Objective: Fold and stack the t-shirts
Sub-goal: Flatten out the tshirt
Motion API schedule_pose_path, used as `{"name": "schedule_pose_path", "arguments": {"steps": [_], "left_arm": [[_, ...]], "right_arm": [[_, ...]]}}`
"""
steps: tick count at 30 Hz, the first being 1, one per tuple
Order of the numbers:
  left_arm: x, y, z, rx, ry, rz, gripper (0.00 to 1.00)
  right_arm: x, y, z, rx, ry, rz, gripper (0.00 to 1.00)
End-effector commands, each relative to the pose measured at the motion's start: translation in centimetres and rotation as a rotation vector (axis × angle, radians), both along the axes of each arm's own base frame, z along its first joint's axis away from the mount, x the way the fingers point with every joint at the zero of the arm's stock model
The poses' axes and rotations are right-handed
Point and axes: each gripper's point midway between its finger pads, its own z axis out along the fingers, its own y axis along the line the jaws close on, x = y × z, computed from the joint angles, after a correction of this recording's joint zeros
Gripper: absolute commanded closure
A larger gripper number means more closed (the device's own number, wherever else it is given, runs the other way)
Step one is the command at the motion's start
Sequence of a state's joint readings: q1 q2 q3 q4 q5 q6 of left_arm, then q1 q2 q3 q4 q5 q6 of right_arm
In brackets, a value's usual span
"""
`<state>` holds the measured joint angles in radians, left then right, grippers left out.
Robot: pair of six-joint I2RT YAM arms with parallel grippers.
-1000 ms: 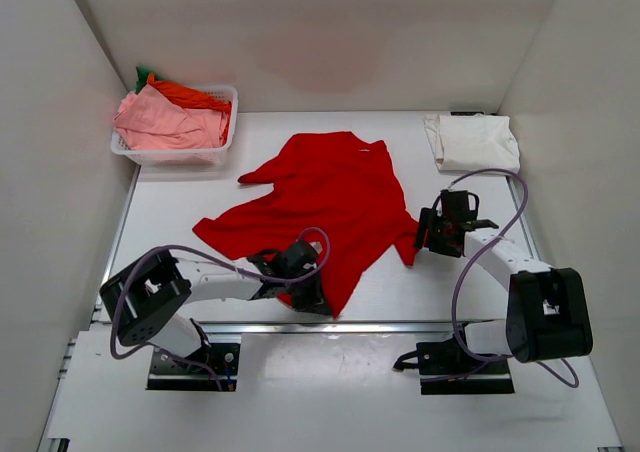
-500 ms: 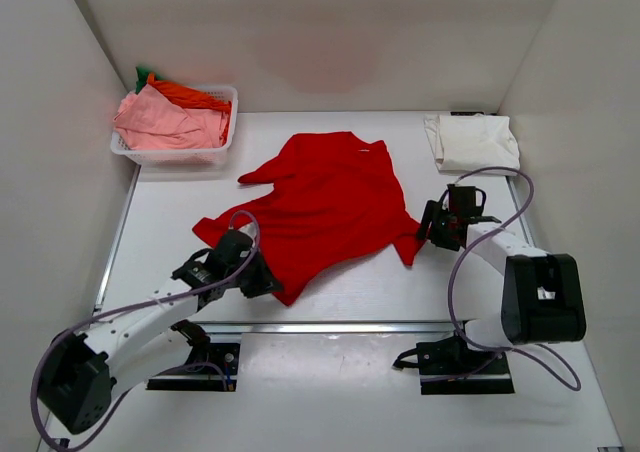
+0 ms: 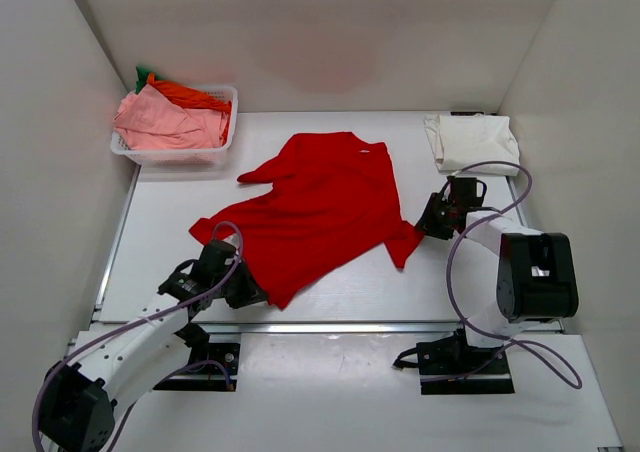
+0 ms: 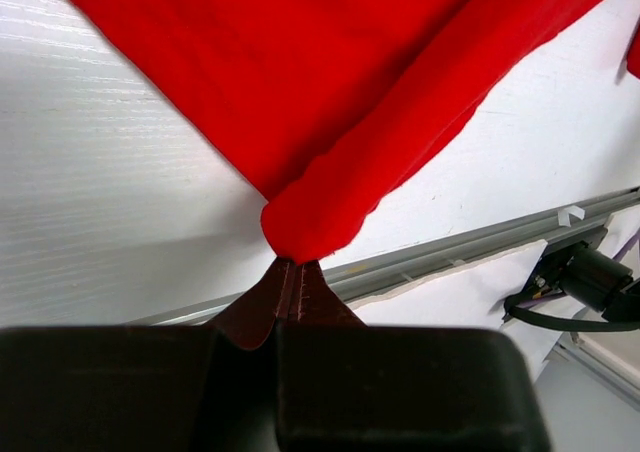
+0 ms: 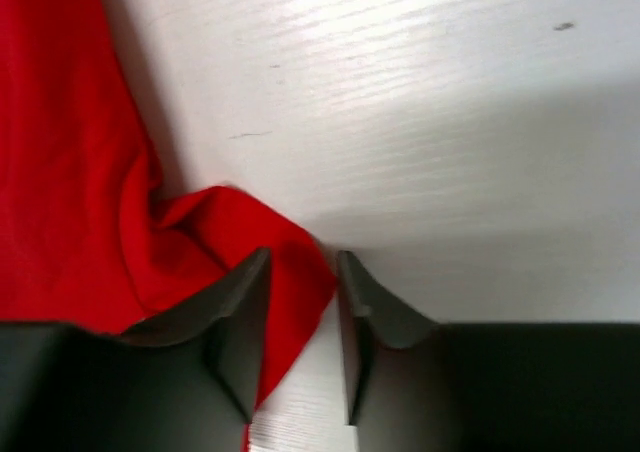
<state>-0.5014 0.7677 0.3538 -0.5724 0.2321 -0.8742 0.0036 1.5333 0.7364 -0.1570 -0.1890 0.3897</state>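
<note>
Five t-shirts appear in the top view. One red t-shirt [image 3: 320, 202] lies spread and rumpled at the middle of the table [image 3: 160, 222]. One cream-white t-shirt [image 3: 475, 142] lies folded at the far right corner. One pink t-shirt [image 3: 165, 122], one orange t-shirt [image 3: 190, 95] and one green t-shirt [image 3: 143, 74] are heaped in the single white basket [image 3: 175, 156] at the far left. One small white label [image 3: 362, 148] sits at the red collar, and its writing is too small to read. The left gripper [image 3: 245, 292] is at the red shirt's near corner, and the right gripper [image 3: 428, 222] is at its right-hand corner.

In the left wrist view, the two fingertips are pressed together and pinch a rolled fold of the red cloth just above the table.

In the right wrist view, the two fingers stand narrowly apart and straddle a bunched red corner. The cloth touches one finger, and a strip of table shows beside the other.
</note>
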Motion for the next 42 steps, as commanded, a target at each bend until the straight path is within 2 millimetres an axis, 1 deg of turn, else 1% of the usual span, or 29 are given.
{"name": "schedule_pose_path", "arguments": {"steps": [1, 3, 4, 6, 9, 10, 12, 13, 14, 15, 16, 17, 20, 21, 22, 23, 24, 26, 27, 28, 29, 30, 32, 33, 35, 36, 37, 39, 42], "left_arm": [[-0.2, -0.1, 0.4, -0.013, -0.004, -0.021, 1.00], [-0.1, -0.1, 0.5, -0.019, -0.009, -0.017, 1.00], [-0.1, -0.1, 0.5, -0.022, -0.009, -0.015, 1.00], [-0.1, 0.0, 0.5, -0.028, -0.012, -0.010, 1.00], [0.1, 0.1, 0.6, -0.031, -0.019, -0.014, 1.00], [0.3, 0.3, 0.7, -0.033, -0.018, 0.002, 1.00], [0.8, 0.1, 1.5, -0.040, -0.043, -0.010, 1.00], [1.7, 0.1, 2.5, -0.039, -0.070, -0.012, 1.00], [2.6, 0.3, 3.4, -0.038, -0.094, -0.004, 1.00], [4.1, 0.5, 5.2, -0.027, -0.136, -0.015, 1.00], [6.4, 0.7, 8.2, -0.028, -0.202, -0.019, 1.00], [7.7, 0.9, 9.8, -0.024, -0.242, -0.011, 1.00], [15.3, 1.4, 20.9, -0.046, -0.468, 0.030, 1.00], [16.8, 1.2, 25.5, -0.063, -0.558, 0.038, 1.00], [18.4, 1.4, 26.1, -0.062, -0.548, 0.056, 1.00], [19.2, 1.0, 30.5, -0.098, -0.632, 0.058, 1.00], [20.5, 0.9, 31.1, -0.100, -0.634, 0.070, 1.00], [22.2, 1.1, 36.1, -0.150, -0.713, 0.113, 1.00], [22.3, 1.2, 38.8, -0.185, -0.764, 0.116, 1.00], [22.7, 1.5, 39.4, -0.195, -0.767, 0.132, 1.00], [22.8, 2.1, 41.3, -0.212, -0.806, 0.152, 1.00], [22.8, 2.3, 41.9, -0.218, -0.817, 0.158, 1.00], [22.3, 3.6, 45.3, -0.227, -0.891, 0.190, 1.00], [22.0, 3.8, 46.4, -0.229, -0.914, 0.186, 1.00], [22.1, 4.9, 47.3, -0.221, -0.927, 0.219, 1.00], [22.5, 5.4, 47.6, -0.226, -0.926, 0.237, 1.00], [22.5, 5.4, 47.6, -0.227, -0.926, 0.237, 1.00], [23.7, 5.9, 46.5, -0.229, -0.901, 0.256, 1.00], [25.4, 5.0, 44.1, -0.262, -0.848, 0.246, 1.00]], "right_arm": [[-0.8, 0.7, -0.8, 0.017, 0.060, 0.031, 0.67], [-1.6, 0.8, -1.3, -0.005, 0.080, 0.041, 0.52], [-1.6, 1.2, -0.9, -0.014, 0.061, 0.049, 0.50], [-2.3, 1.1, -1.6, -0.039, 0.078, 0.067, 0.50], [-2.2, 1.0, -1.9, -0.052, 0.090, 0.092, 0.67], [-1.6, 1.2, -1.8, -0.045, 0.089, 0.105, 0.98], [-1.3, 0.4, -1.1, -0.071, 0.100, 0.112, 1.00], [-0.1, 0.2, 0.6, -0.095, 0.054, 0.112, 1.00], [-0.2, -0.3, 1.5, -0.120, 0.059, 0.101, 1.00], [0.7, -0.3, 4.4, -0.133, -0.006, 0.101, 1.00], [2.2, -0.8, 8.6, -0.150, -0.110, 0.079, 1.00], [2.3, -0.8, 10.7, -0.157, -0.150, 0.077, 1.00], [3.7, -1.7, 25.6, -0.139, -0.498, 0.024, 1.00], [3.2, -1.5, 28.0, -0.123, -0.547, 0.028, 1.00], [3.0, -1.4, 32.2, -0.118, -0.640, 0.021, 1.00], [2.4, -2.4, 34.9, -0.115, -0.704, -0.011, 1.00], [1.9, -2.4, 38.1, -0.102, -0.776, -0.015, 1.00], [-0.2, -2.5, 44.4, -0.092, -0.930, -0.033, 1.00], [-1.5, -2.6, 47.4, -0.088, -1.010, -0.035, 1.00], [-2.1, -3.2, 49.0, -0.096, -1.051, -0.060, 1.00], [-3.7, -3.0, 51.7, -0.097, -1.121, -0.059, 1.00], [-4.2, -3.7, 52.9, -0.107, -1.148, -0.079, 1.00], [-6.8, -3.5, 57.0, -0.117, -1.248, -0.092, 1.00], [-7.1, -3.6, 57.9, -0.125, -1.271, -0.102, 1.00], [-8.8, -3.4, 60.7, -0.134, -1.345, -0.106, 1.00], [-8.7, -3.5, 62.1, -0.148, -1.373, -0.108, 1.00], [-8.7, -3.2, 62.3, -0.144, -1.378, -0.100, 1.00], [-7.0, -3.2, 62.0, -0.152, -1.356, -0.089, 1.00], [-3.4, -2.8, 60.1, -0.146, -1.298, -0.051, 1.00]]}}
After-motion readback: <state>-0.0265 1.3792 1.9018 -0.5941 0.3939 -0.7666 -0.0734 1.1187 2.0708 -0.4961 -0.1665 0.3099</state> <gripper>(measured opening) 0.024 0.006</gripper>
